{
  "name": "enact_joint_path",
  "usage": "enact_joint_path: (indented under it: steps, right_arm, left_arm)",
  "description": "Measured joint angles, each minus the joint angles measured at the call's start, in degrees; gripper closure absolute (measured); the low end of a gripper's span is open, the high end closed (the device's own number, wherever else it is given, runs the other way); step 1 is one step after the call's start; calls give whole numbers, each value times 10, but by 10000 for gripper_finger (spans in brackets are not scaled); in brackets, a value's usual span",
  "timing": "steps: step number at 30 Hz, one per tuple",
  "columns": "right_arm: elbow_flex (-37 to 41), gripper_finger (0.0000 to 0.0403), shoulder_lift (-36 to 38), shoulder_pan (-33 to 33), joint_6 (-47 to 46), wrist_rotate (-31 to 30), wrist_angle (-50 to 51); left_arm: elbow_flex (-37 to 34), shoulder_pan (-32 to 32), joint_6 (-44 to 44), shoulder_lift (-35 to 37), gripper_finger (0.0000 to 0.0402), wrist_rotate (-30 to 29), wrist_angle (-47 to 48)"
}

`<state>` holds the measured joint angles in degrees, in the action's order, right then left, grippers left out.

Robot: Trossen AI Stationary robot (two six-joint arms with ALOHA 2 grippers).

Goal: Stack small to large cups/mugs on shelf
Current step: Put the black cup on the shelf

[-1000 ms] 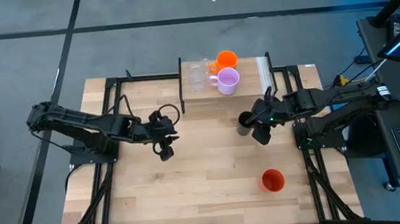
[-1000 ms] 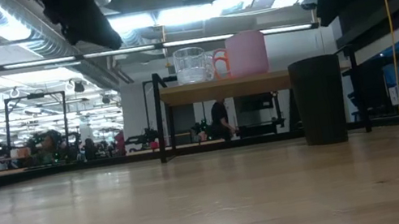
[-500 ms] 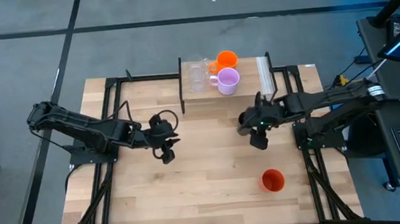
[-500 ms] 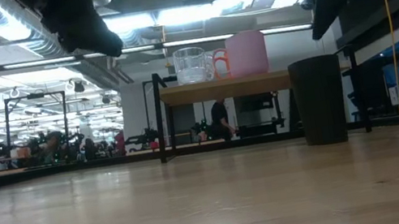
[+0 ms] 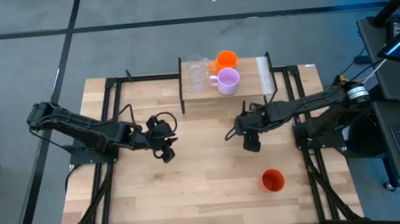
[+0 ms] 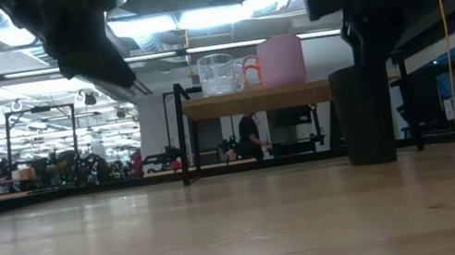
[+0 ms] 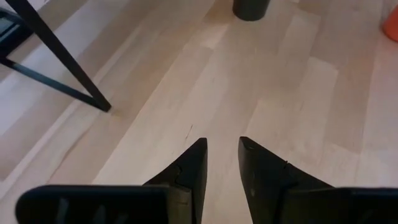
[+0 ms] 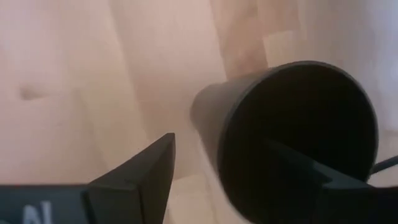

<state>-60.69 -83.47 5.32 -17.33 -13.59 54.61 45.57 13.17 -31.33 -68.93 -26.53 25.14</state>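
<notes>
The black cup (image 6: 364,113) stands upright on the tabletop, right of the shelf's front. My right gripper (image 8: 221,149) is open and hangs over the cup from above. One finger (image 8: 146,171) is outside the wall and the other is inside the mouth (image 8: 298,112). In the high view my right gripper (image 5: 250,140) hides the cup. Clear tumblers (image 5: 196,72), an orange mug (image 5: 226,57) and a lilac mug (image 5: 228,81) stand on the shelf (image 5: 251,93). The red-orange cup (image 5: 273,180) stands on the table at the near right. My left gripper (image 5: 165,153) hovers empty above the table's middle left, its fingers a little apart (image 7: 222,146). My right gripper straddles the black cup's rim (image 8: 217,106) from above, one finger inside and one outside. A gap shows between the outer finger and the wall. I cannot tell whether the inner finger touches the cup.
The shelf's black posts (image 7: 62,59) stand on the table beside my left gripper. Black frame rails (image 5: 112,98) run along the table's left and right sides. A white strip (image 5: 264,74) lies at the shelf's right end. Bare wood lies across the near half of the table (image 5: 207,191).
My right gripper has moved toward the table's left and near edges and come down over the black cup, which has stayed where it stood. My left gripper has sunk a little lower.
</notes>
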Motion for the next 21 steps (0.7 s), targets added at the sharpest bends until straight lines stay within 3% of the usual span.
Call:
enact_joint_path:
  steps: [7, 11, 16, 21]
  right_arm:
    - [0, 204, -28, 0, 13, -17, -1]
    - [0, 269, -29, 0, 0, -5, -1]
    - [-1, 383, -29, 0, -17, 4, 1]
    - [-61, 393, -29, 0, -14, 12, 79]
  left_arm:
    - [-36, 0, -1, 0, 317, 3, -60]
    - [-40, 0, -12, 0, 317, 3, -60]
    - [-41, 0, -13, 0, 317, 2, -65]
    - [-41, 0, -13, 0, 317, 1, -65]
